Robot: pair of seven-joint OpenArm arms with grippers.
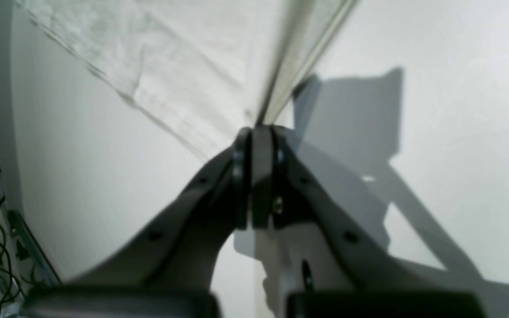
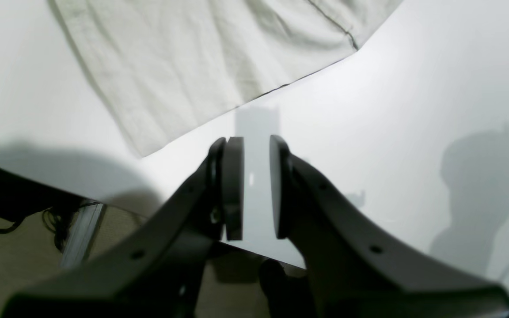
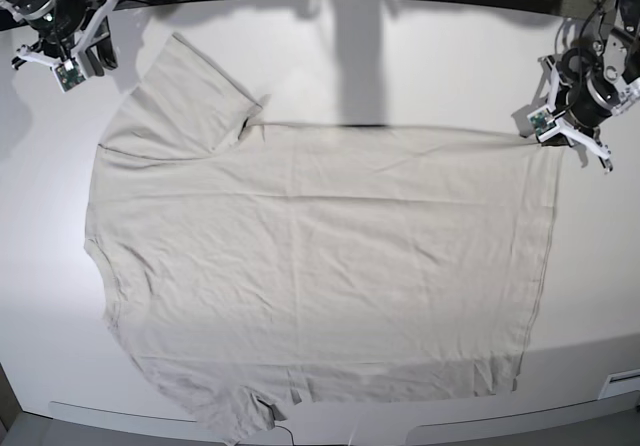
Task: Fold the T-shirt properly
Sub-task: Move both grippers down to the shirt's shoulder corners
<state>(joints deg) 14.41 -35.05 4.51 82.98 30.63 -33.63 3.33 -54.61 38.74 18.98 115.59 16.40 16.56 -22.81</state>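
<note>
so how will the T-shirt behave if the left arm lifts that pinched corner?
Probably floppy: the T-shirt lies flat with soft wrinkles, so it should drape from the left gripper rather than hold shape. Likely light, being thin single-layer fabric. Since only one corner is pinched while the right gripper stands off it, the rest may drag and bunch.

You are looking at soft, matt woven cloth in the T-shirt (image 3: 320,266), pale beige-grey, lightly creased, with stitched hems along its edges; beneath the T-shirt the tabletop (image 3: 420,56) is smooth white board with a faint sheen (it carries soft shadows and a dim reflection); at the T-shirt's hem corner the left gripper (image 1: 261,132) looks like dark matt moulded plastic, dotted with small screw heads; off the T-shirt's sleeve, the right gripper (image 2: 256,145) shows the same dull dark plastic with flat, smooth pads.
</note>
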